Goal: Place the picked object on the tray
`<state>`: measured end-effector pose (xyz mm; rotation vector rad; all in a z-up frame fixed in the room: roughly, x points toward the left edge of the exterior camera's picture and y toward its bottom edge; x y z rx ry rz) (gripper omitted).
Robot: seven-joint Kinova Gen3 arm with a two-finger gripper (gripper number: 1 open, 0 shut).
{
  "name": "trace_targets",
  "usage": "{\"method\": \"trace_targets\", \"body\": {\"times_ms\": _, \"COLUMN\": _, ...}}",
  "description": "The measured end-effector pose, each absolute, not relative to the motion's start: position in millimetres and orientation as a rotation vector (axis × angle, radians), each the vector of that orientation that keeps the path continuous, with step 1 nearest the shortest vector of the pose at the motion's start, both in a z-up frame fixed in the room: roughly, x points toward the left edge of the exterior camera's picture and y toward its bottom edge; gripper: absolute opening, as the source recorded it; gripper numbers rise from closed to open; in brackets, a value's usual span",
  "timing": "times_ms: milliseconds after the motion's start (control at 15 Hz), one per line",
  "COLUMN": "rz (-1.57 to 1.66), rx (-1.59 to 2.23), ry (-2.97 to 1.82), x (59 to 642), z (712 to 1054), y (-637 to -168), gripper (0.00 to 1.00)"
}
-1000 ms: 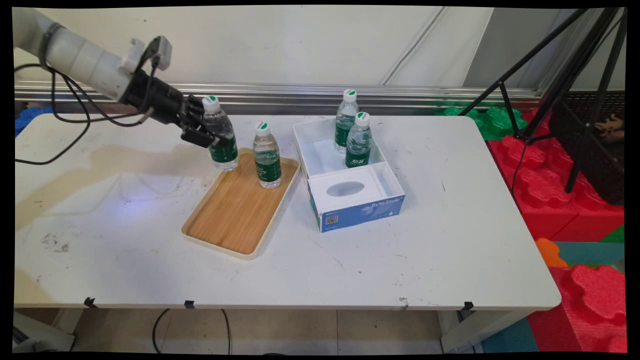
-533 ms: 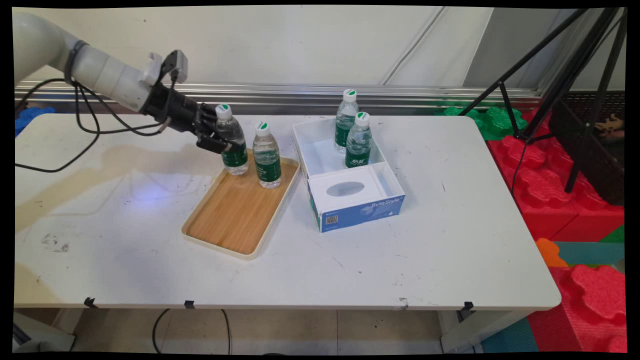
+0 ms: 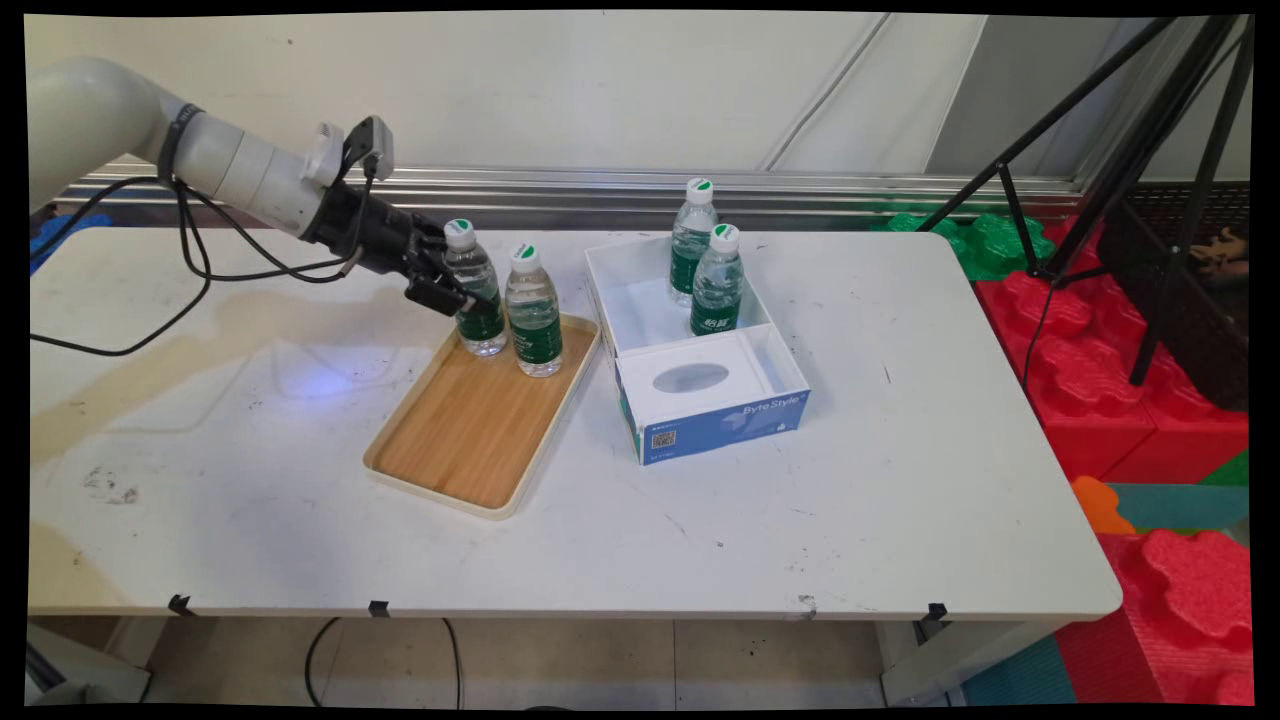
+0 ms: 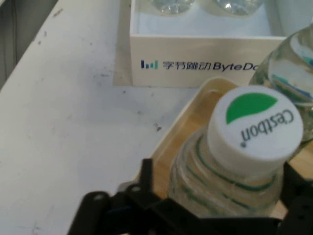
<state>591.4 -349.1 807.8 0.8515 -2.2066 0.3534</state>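
My gripper (image 3: 450, 290) is shut on a clear water bottle (image 3: 476, 296) with a green label and a white cap, held upright over the far end of a wooden tray (image 3: 470, 430). The held bottle stands right beside a second bottle (image 3: 533, 315) on the tray. In the hand view the held bottle's cap (image 4: 253, 126) fills the centre between my fingers (image 4: 146, 178), with the second bottle (image 4: 293, 78) at the right edge and the tray's rim (image 4: 183, 122) beneath.
A white and blue box (image 3: 700, 370) stands open right of the tray, holding two more bottles (image 3: 716, 283) at its far end. In the hand view the box (image 4: 200, 54) lies ahead. A black tripod (image 3: 1130, 150) and red foam blocks (image 3: 1100, 380) are at the right.
The arm has carried the bottle to the right, from the tray's far left corner to right beside the second bottle, and lower toward the tray.
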Motion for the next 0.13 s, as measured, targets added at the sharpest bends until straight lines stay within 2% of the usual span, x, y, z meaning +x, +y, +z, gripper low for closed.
{"method": "trace_targets", "body": {"times_ms": 133, "rz": 0.353, "rx": 0.86, "ry": -2.197, "x": 591.5, "z": 806.3, "y": -349.8, "gripper": 1.0}}
